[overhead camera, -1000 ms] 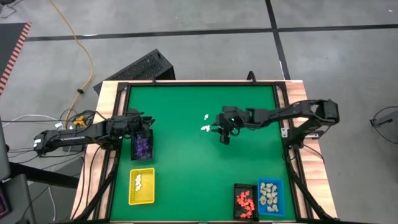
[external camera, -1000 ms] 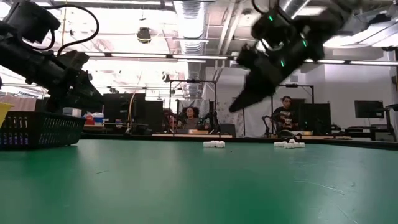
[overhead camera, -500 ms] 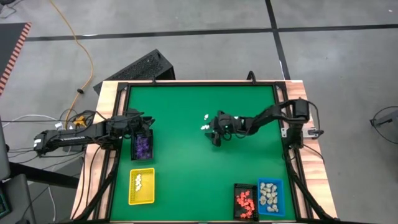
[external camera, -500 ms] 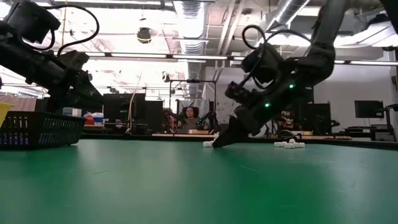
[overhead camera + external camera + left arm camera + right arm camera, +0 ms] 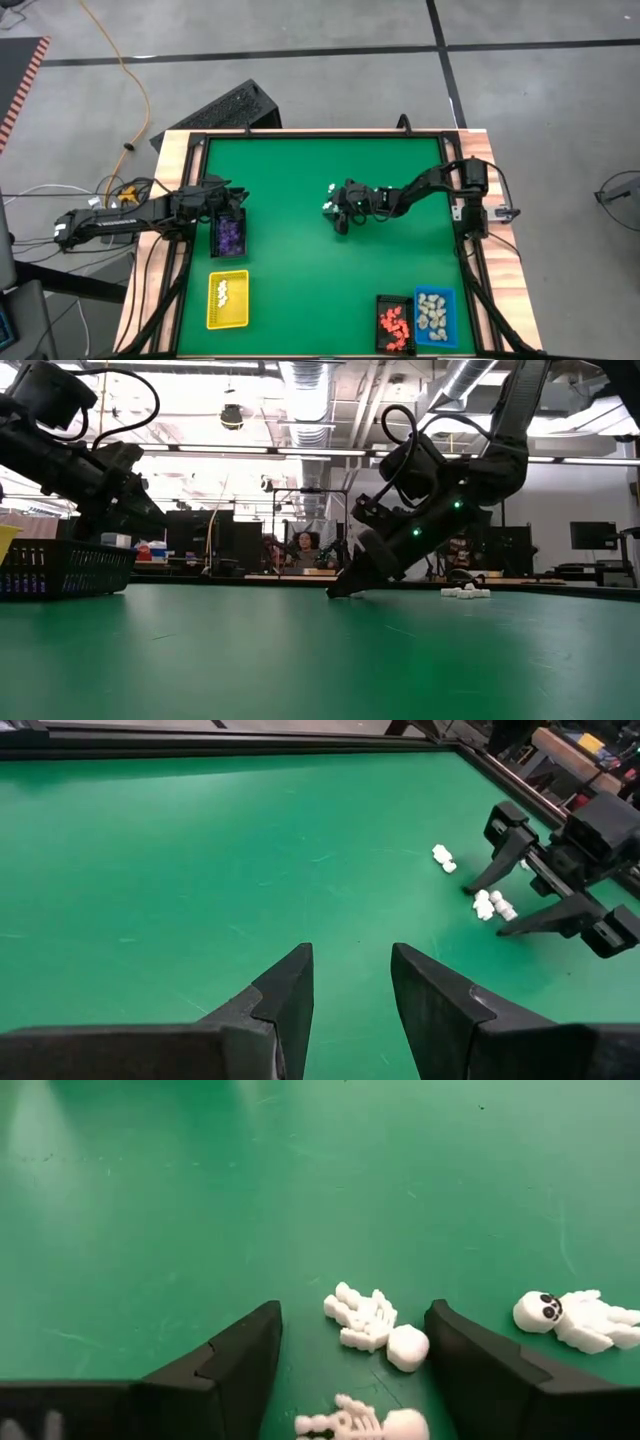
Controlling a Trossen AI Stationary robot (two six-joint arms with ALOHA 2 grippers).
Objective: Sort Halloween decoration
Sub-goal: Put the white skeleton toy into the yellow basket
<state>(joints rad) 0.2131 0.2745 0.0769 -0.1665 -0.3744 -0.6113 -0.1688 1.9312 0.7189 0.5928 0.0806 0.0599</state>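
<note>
Three white skeleton figurines (image 5: 375,1323) lie mid-table, centre of the high view. Right gripper (image 5: 350,1355) is down on the mat, jaws wide and empty, straddling two. Nudge until only one sits between the fingers, then close. Left gripper (image 5: 350,985) hangs part-open and empty over the purple tray (image 5: 229,236) at frame left.

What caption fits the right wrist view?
Open right gripper lowered over white skeleton figurines on the green table.
</note>
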